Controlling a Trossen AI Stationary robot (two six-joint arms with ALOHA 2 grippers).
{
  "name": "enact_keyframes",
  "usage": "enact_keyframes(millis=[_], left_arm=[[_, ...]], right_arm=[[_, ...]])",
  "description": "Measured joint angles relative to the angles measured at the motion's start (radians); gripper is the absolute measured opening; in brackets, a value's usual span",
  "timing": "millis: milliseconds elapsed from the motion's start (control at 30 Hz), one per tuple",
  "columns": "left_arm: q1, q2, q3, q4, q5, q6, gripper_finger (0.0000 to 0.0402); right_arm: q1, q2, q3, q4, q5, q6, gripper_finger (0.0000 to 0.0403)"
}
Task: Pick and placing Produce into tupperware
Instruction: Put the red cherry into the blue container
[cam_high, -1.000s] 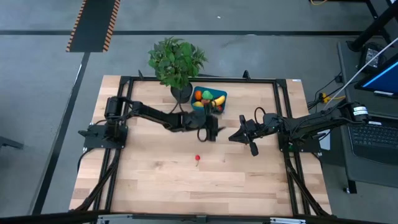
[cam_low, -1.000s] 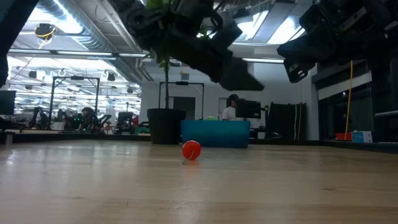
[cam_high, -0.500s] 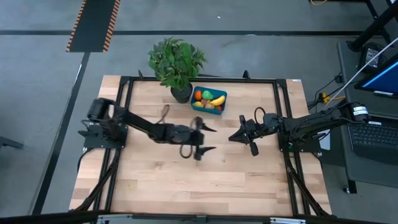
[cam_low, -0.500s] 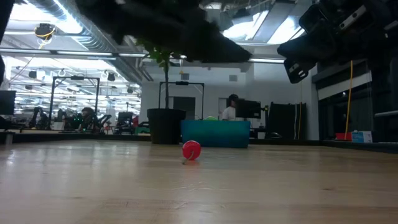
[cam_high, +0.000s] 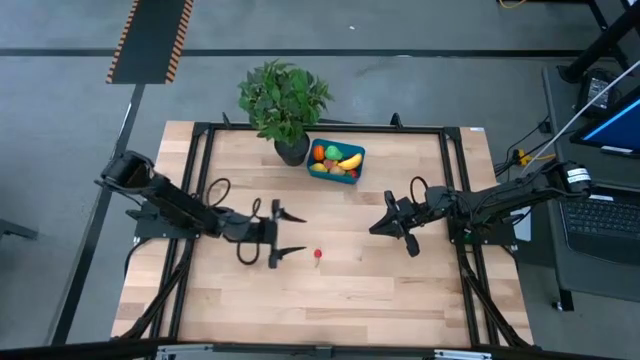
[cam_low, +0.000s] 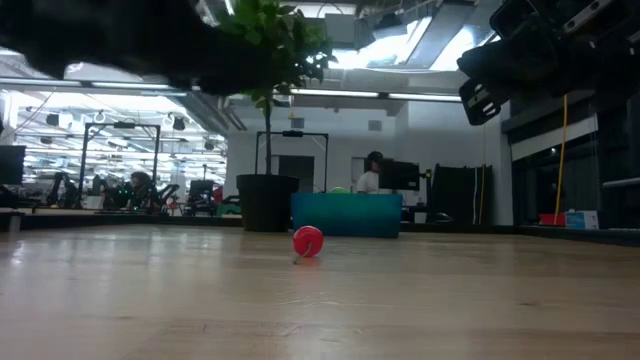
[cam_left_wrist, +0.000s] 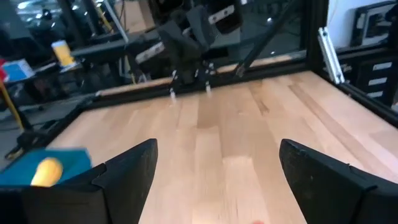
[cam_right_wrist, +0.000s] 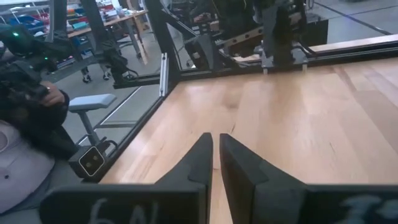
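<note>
High view shows the wooden counter (cam_high: 400, 290) with the potted plant (cam_high: 284, 100) at its far edge. Just beside the plant sits the tupperware (cam_high: 337, 163), teal-blue and rectangular, its long axis across the counter, holding a banana, orange and green pieces. One small red produce piece (cam_high: 318, 256), round, lies alone mid-counter. The left claw (cam_high: 290, 232), fingers wide apart, is near it on the left. The right claw (cam_high: 402, 227), fingers almost together, waits well apart.
</note>
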Motion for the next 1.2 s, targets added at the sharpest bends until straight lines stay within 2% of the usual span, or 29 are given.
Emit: enact_keyframes(millis=[233,433,633,1200], left_arm=[[-0.075,-0.070,-0.141,0.005,-0.027,-0.089,0.0330],[-0.083,-0.087,-0.212,0.063,-0.027,-0.134,0.0330],[-0.064,-0.087,-0.218,0.068,-0.028,-0.130,0.0330],[-0.033,-0.087,-0.218,0.058,-0.027,-0.125,0.0330]], right_arm=[[0.000,0.000,0.000,-0.009,0.000,0.002,0.0033],[-0.004,0.000,0.000,-0.018,0.001,0.073,0.0033],[-0.004,0.000,-0.001,-0.037,0.003,-0.080,0.0033],[-0.004,0.000,-0.001,-0.034,0.002,-0.104,0.0033]])
